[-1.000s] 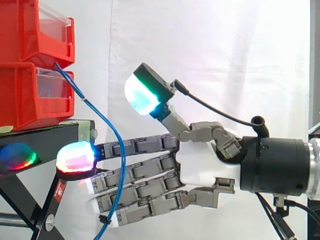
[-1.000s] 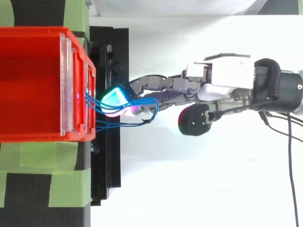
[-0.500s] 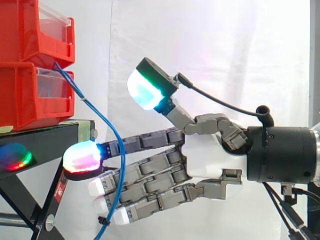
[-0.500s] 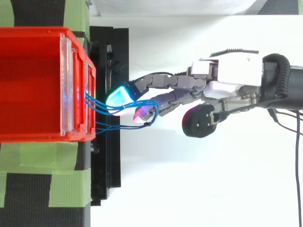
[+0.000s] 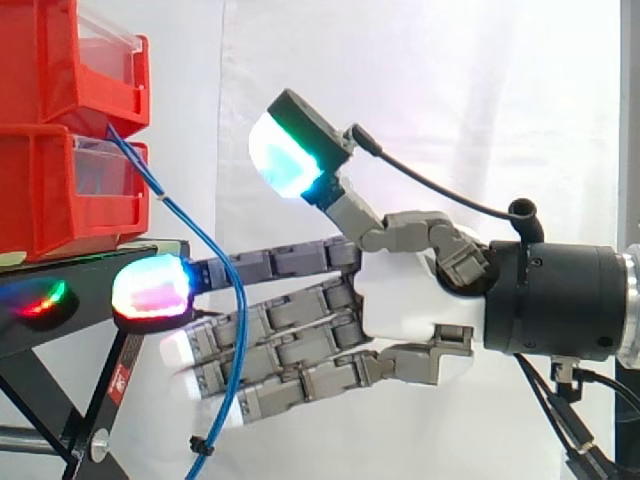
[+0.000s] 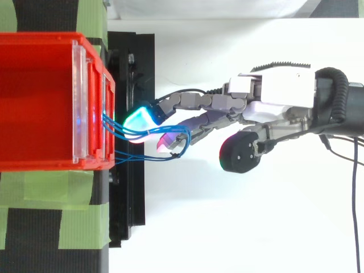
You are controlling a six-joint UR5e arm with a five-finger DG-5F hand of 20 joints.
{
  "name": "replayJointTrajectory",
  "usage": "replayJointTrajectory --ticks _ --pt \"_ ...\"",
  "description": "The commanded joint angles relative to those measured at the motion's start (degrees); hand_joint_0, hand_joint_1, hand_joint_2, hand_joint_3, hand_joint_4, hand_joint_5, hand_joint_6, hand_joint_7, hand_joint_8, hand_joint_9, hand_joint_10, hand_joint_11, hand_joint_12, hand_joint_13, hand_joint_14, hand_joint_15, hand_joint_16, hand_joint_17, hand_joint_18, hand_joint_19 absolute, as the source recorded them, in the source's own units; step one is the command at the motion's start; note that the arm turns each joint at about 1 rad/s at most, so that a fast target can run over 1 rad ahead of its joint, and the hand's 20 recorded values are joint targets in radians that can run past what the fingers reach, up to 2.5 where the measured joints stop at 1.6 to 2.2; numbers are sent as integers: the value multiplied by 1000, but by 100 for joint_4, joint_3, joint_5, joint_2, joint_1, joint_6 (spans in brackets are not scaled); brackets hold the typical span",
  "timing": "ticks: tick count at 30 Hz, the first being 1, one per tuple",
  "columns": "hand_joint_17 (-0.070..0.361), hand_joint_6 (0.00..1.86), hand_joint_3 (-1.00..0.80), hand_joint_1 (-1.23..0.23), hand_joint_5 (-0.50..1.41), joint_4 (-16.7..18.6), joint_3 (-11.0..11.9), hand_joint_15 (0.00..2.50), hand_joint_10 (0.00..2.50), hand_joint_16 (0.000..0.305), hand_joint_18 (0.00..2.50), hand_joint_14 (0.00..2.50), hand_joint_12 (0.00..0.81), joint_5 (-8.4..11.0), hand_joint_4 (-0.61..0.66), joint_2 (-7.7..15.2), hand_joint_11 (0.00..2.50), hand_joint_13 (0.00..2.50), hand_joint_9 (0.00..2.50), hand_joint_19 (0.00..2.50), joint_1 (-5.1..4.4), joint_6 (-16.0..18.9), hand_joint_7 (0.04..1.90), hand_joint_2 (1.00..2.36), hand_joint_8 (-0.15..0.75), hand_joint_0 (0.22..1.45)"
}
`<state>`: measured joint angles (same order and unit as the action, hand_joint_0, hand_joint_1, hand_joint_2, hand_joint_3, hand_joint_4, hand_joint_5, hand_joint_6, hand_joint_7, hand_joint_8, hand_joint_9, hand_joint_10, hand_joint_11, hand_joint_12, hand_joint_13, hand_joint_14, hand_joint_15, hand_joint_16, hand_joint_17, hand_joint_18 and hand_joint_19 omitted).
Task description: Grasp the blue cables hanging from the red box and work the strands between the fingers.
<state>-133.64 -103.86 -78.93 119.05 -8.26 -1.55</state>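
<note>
Several blue cables (image 5: 238,340) stay in front of the open hand's (image 5: 410,300) straight fingers (image 5: 280,345) as it slides back toward the red bin (image 5: 60,200).

Two red bins are stacked, an upper bin (image 5: 60,60) on a lower bin (image 5: 50,200). There is one black stand (image 5: 80,290), one hand (image 5: 410,305) and one white curtain (image 5: 450,100). The cables (image 6: 148,156) come as one bundle of several blue strands, too bunched to count exactly. One black tie (image 5: 200,444) sits on them.
</note>
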Motion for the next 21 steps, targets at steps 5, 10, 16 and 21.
replayJointTrajectory --ticks 5,10,16,21 --pt "150 4 -1000 -417 -324 461 -3 376 10 67 428 10 397 9 182 4 470 394 485 365 -9 -328 657 1000 367 671" --pt "149 5 -1000 -419 -324 602 -3 376 10 66 429 10 397 18 181 4 466 395 485 365 -9 -381 657 1000 367 672" --pt "149 5 -1000 -420 -324 681 -3 378 10 66 434 10 399 44 181 13 463 406 490 372 -18 -381 657 1000 366 674" --pt "149 5 -1000 -422 -323 690 6 384 11 66 439 10 399 79 181 48 464 413 498 371 -18 -381 659 1000 368 674"
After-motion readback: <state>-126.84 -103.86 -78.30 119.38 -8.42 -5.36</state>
